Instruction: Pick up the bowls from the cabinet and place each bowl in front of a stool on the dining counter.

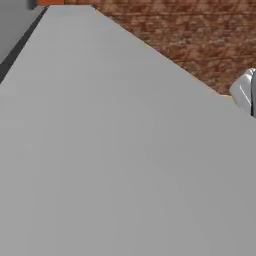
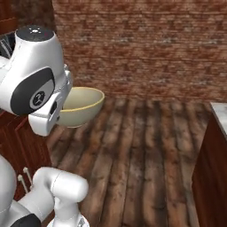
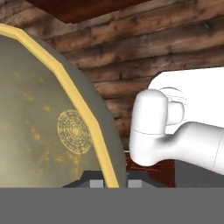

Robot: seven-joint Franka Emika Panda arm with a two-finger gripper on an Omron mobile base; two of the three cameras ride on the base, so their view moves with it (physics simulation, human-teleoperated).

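A: Where is the tan bowl (image 2: 82, 105)?

B: In the right base view it sits at left centre of the frame, poking out from behind the arm's big white wrist housing, up in the air above the wooden plank floor (image 2: 133, 150). Its rim is roughly level, opening upward.

A: And the gripper (image 3: 111, 183)?

B: In the hand view its two dark finger tips rise at the bottom centre, one on each side of the bowl's yellowish rim. The jaws are pinched nearly together on that rim, so the gripper is clamped on the bowl. The bowl's mottled inside takes up the left half of that frame, with a ringed mark near the rim at its right.

A: What is around it?

B: A brick wall (image 2: 146, 44) runs across the top of the right base view. At the right edge, low down, a dark reddish wood panel with a pale corner on top, probably the dining counter (image 2: 212, 164), though too little shows to be sure.

A: The left base view?

B: A flat grey surface (image 1: 110, 160) covers most of it; brick in the upper right.
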